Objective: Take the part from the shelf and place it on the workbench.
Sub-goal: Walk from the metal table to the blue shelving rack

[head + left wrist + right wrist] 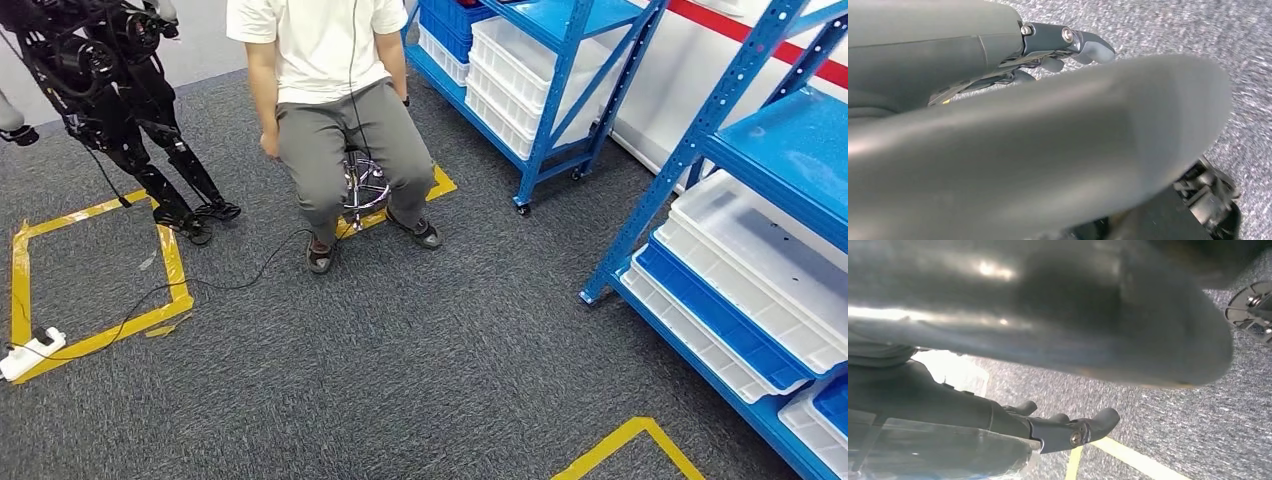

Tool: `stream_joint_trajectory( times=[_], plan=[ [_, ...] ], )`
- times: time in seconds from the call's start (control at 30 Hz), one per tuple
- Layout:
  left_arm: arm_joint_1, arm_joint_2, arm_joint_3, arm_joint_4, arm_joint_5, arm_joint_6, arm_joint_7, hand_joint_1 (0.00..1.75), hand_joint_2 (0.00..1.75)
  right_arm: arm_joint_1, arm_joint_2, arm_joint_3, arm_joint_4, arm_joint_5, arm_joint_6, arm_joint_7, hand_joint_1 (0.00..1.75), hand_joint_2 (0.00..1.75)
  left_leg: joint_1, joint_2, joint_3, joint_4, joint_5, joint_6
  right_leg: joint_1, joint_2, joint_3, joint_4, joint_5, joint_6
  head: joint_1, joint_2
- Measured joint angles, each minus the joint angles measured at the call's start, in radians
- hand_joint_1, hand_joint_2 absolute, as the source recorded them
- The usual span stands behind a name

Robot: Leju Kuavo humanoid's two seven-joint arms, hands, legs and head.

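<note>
I am facing blue shelving (700,140) stacked with white trays (770,250); the part itself I cannot make out. My left hand (1063,45) and right hand (1068,427) are hanging empty, fingers loosely apart. Best to square up close to the shelf before reaching.

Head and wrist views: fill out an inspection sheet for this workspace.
Surface: grey carpet floor with yellow tape squares; no workbench seen.
Job's things: blue shelf rack at right holding white and blue trays; the part itself cannot be made out.
Clutter: white power strip on the floor.
Hands: left hand and right hand hang over the carpet, holding nothing.
Cables: black cable runs from the power strip towards the stool.
Surroundings: a person seated on a stool; a black robot standing beside.
</note>
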Motion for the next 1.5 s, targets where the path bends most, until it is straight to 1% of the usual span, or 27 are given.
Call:
stream_joint_trajectory(
  times=[0.07, 0.13, 0.17, 0.23, 0.27, 0.33, 0.37, 0.4, 0.43, 0.5, 0.57, 0.63, 0.7, 0.77, 0.83, 0.87, 0.9, 0.93, 1.0, 1.07, 1.13, 1.2, 1.27, 1.37, 1.4, 1.43, 1.5],
  plan=[
    [-0.002, 0.001, -0.001, 0.0, -0.002, 0.001, 0.002, 0.0, 0.0, -0.004, 0.002, 0.0, -0.001, 0.0, -0.001, 0.0, 0.0, 0.0, -0.004, 0.021, 0.01, 0.0, -0.009, -0.015, 0.007, -0.022, 0.022, -0.038, 0.015, -0.014, -0.003, 0.0],
    [-0.007, 0.0, -0.004, 0.0, -0.002, 0.002, 0.003, 0.0, 0.0, -0.004, 0.002, 0.0, -0.001, 0.001, -0.002, 0.001, 0.0, 0.0, 0.001, 0.034, 0.02, 0.0, -0.016, -0.027, 0.006, 0.003, 0.021, -0.041, 0.018, -0.029, -0.006, 0.0],
    [-0.01, -0.001, -0.006, -0.001, -0.002, 0.001, 0.003, 0.0, 0.0, -0.004, 0.001, 0.0, -0.001, 0.001, -0.002, 0.002, 0.0, 0.0, 0.005, 0.018, 0.02, 0.01, -0.025, -0.032, 0.002, 0.015, 0.021, -0.042, 0.02, -0.037, -0.007, 0.0],
    [-0.011, -0.002, -0.009, -0.001, -0.003, 0.0, 0.004, 0.0, 0.0, -0.005, -0.001, 0.0, 0.0, 0.002, -0.002, 0.003, 0.0, 0.0, 0.01, -0.044, -0.01, 0.082, -0.075, -0.041, -0.005, 0.04, 0.024, -0.044, 0.024, -0.053, -0.011, 0.0],
    [-0.009, -0.002, -0.01, -0.001, -0.004, -0.001, 0.004, 0.0, 0.0, -0.005, -0.001, 0.0, 0.0, 0.002, -0.002, 0.003, 0.0, 0.0, 0.01, -0.073, -0.041, 0.147, -0.11, -0.042, -0.002, 0.053, 0.022, -0.044, 0.025, -0.058, -0.012, 0.0],
    [-0.003, -0.002, -0.012, 0.0, -0.006, -0.002, 0.006, 0.0, 0.0, -0.005, -0.001, 0.0, 0.0, 0.002, -0.001, 0.002, 0.0, 0.0, 0.01, -0.093, -0.106, 0.266, -0.154, -0.04, 0.004, 0.083, 0.021, -0.043, 0.027, -0.063, -0.013, 0.0],
    [-0.001, -0.002, -0.014, 0.0, -0.006, -0.002, 0.007, 0.0, 0.0, -0.002, -0.001, 0.0, 0.0, 0.002, 0.003, -0.003, 0.0, 0.0, 0.009, -0.095, -0.121, 0.282, -0.145, -0.037, 0.007, 0.099, 0.021, -0.043, 0.027, -0.064, -0.013, 0.0],
    [-0.001, -0.002, -0.015, 0.0, -0.007, -0.001, 0.007, 0.0, 0.0, 0.001, -0.003, 0.0, 0.0, 0.001, 0.01, -0.013, 0.0, 0.0, 0.009, -0.098, -0.117, 0.257, -0.116, -0.032, 0.009, 0.114, 0.023, -0.043, 0.028, -0.064, -0.013, 0.0],
    [-0.001, -0.003, -0.016, 0.0, -0.007, 0.0, 0.007, 0.0, 0.0, 0.004, -0.006, -0.001, 0.0, 0.0, 0.017, -0.027, 0.0, 0.0, 0.008, -0.107, -0.097, 0.2, -0.074, -0.025, 0.01, 0.129, 0.024, -0.043, 0.028, -0.064, -0.013, 0.0],
    [-0.001, -0.002, -0.016, 0.0, -0.007, 0.003, 0.007, 0.0, 0.0, 0.01, -0.012, -0.001, 0.0, -0.002, 0.029, -0.052, 0.0, 0.0, 0.005, -0.154, -0.046, 0.071, -0.006, -0.009, 0.012, 0.153, 0.025, -0.043, 0.028, -0.062, -0.012, 0.0],
    [-0.001, -0.002, -0.017, 0.0, -0.008, 0.004, 0.008, 0.0, 0.0, 0.013, -0.017, -0.001, 0.0, -0.003, 0.031, -0.064, 0.0, 0.0, -0.001, -0.179, -0.025, 0.016, 0.01, 0.0, 0.011, 0.172, 0.019, -0.043, 0.031, -0.055, -0.011, 0.0],
    [-0.002, -0.004, -0.018, 0.0, -0.008, 0.005, 0.008, 0.0, 0.0, 0.017, -0.023, -0.002, 0.0, -0.003, 0.031, -0.07, 0.0, 0.0, -0.006, -0.158, -0.021, 0.007, 0.013, 0.006, 0.011, 0.19, 0.01, -0.047, 0.035, -0.042, -0.012, 0.0],
    [-0.003, -0.008, -0.019, 0.0, -0.008, 0.005, 0.008, 0.0, 0.0, 0.02, -0.028, -0.005, 0.0, -0.003, 0.03, -0.073, 0.0, 0.0, -0.003, -0.134, -0.013, -0.012, 0.024, 0.016, 0.015, 0.157, -0.009, -0.021, 0.024, -0.038, -0.01, 0.0],
    [-0.002, -0.01, -0.02, 0.0, -0.008, 0.004, 0.008, 0.0, 0.0, 0.019, -0.031, -0.008, 0.0, -0.002, 0.027, -0.071, 0.0, 0.0, 0.001, -0.103, -0.008, -0.024, 0.031, 0.023, 0.015, 0.099, -0.063, 0.082, -0.023, -0.044, -0.006, 0.0],
    [-0.001, -0.009, -0.02, 0.0, -0.006, 0.003, 0.008, 0.0, 0.0, 0.017, -0.031, -0.01, 0.0, 0.001, 0.021, -0.057, 0.0, 0.0, 0.0, -0.073, -0.008, -0.024, 0.03, 0.023, 0.008, 0.077, -0.126, 0.204, -0.07, -0.041, -0.002, 0.0],
    [-0.001, -0.009, -0.02, 0.0, -0.005, 0.002, 0.008, 0.0, 0.0, 0.016, -0.03, -0.011, 0.0, 0.002, 0.016, -0.044, 0.0, 0.0, 0.001, -0.059, -0.009, -0.024, 0.029, 0.022, 0.003, 0.073, -0.138, 0.228, -0.074, -0.032, -0.001, 0.0],
    [-0.001, -0.01, -0.02, 0.0, -0.003, 0.0, 0.008, 0.0, 0.0, 0.016, -0.029, -0.013, 0.0, 0.003, 0.012, -0.033, 0.0, 0.0, 0.003, -0.046, -0.008, -0.023, 0.027, 0.019, -0.003, 0.068, -0.128, 0.213, -0.064, -0.02, 0.0, 0.0],
    [-0.001, -0.01, -0.02, 0.0, -0.002, -0.001, 0.008, 0.0, 0.0, 0.016, -0.027, -0.014, 0.0, 0.003, 0.009, -0.025, 0.0, 0.0, 0.005, -0.033, -0.006, -0.023, 0.025, 0.014, -0.009, 0.058, -0.097, 0.158, -0.041, -0.005, 0.0, 0.0],
    [-0.002, -0.008, -0.02, 0.0, -0.002, -0.003, 0.008, 0.0, 0.0, 0.011, -0.022, -0.016, 0.0, 0.003, 0.006, -0.017, 0.0, 0.0, 0.004, -0.009, 0.001, -0.019, 0.016, -0.002, -0.015, 0.01, -0.015, 0.015, 0.005, 0.013, 0.004, 0.0],
    [-0.004, -0.006, -0.02, -0.001, -0.002, -0.003, 0.008, 0.0, 0.0, 0.005, -0.015, -0.016, 0.0, 0.003, 0.005, -0.014, 0.0, 0.0, -0.001, 0.011, 0.009, -0.016, 0.006, -0.019, -0.014, -0.016, 0.021, -0.047, 0.025, 0.005, 0.003, 0.0],
    [-0.008, -0.005, -0.02, -0.001, -0.001, -0.003, 0.008, 0.0, 0.0, 0.002, -0.011, -0.016, 0.0, 0.003, 0.004, -0.012, 0.0, 0.0, 0.002, 0.03, 0.018, -0.017, 0.0, -0.029, -0.011, 0.007, 0.019, -0.045, 0.026, -0.014, -0.003, 0.0],
    [-0.013, -0.005, -0.02, -0.002, -0.001, -0.003, 0.008, 0.0, 0.0, 0.002, -0.01, -0.017, 0.0, 0.003, 0.004, -0.011, 0.0, 0.0, 0.012, 0.015, 0.02, -0.005, -0.015, -0.038, -0.014, 0.03, 0.019, -0.046, 0.028, -0.028, -0.007, 0.0],
    [-0.014, -0.005, -0.021, -0.002, -0.001, -0.003, 0.007, 0.0, 0.0, 0.002, -0.01, -0.017, 0.0, 0.003, 0.004, -0.01, 0.0, 0.0, 0.018, -0.036, -0.001, 0.048, -0.055, -0.043, -0.017, 0.046, 0.02, -0.047, 0.031, -0.039, -0.011, 0.0],
    [-0.008, -0.005, -0.021, -0.001, -0.001, -0.004, 0.007, 0.0, 0.0, 0.0, -0.007, -0.017, 0.0, 0.003, 0.004, -0.009, 0.0, 0.0, 0.018, -0.087, -0.094, 0.232, -0.139, -0.044, -0.009, 0.078, 0.018, -0.047, 0.032, -0.049, -0.014, 0.0],
    [-0.006, -0.005, -0.021, -0.001, -0.001, -0.004, 0.007, 0.0, 0.0, 0.0, -0.006, -0.017, 0.0, 0.003, 0.004, -0.009, 0.0, 0.0, 0.017, -0.093, -0.119, 0.273, -0.145, -0.042, -0.006, 0.093, 0.019, -0.047, 0.032, -0.051, -0.015, 0.0],
    [-0.005, -0.005, -0.021, -0.001, -0.001, -0.004, 0.007, 0.0, 0.0, 0.001, -0.005, -0.017, 0.0, 0.003, 0.004, -0.009, 0.0, 0.0, 0.017, -0.095, -0.126, 0.275, -0.129, -0.037, -0.002, 0.107, 0.019, -0.046, 0.032, -0.051, -0.014, 0.0],
    [-0.005, -0.004, -0.02, -0.001, -0.001, -0.004, 0.007, 0.0, 0.0, 0.001, -0.004, -0.017, 0.0, 0.003, 0.004, -0.009, 0.0, 0.0, 0.013, -0.117, -0.086, 0.167, -0.051, -0.02, 0.002, 0.135, 0.023, -0.046, 0.032, -0.051, -0.014, 0.0]
  ],
)
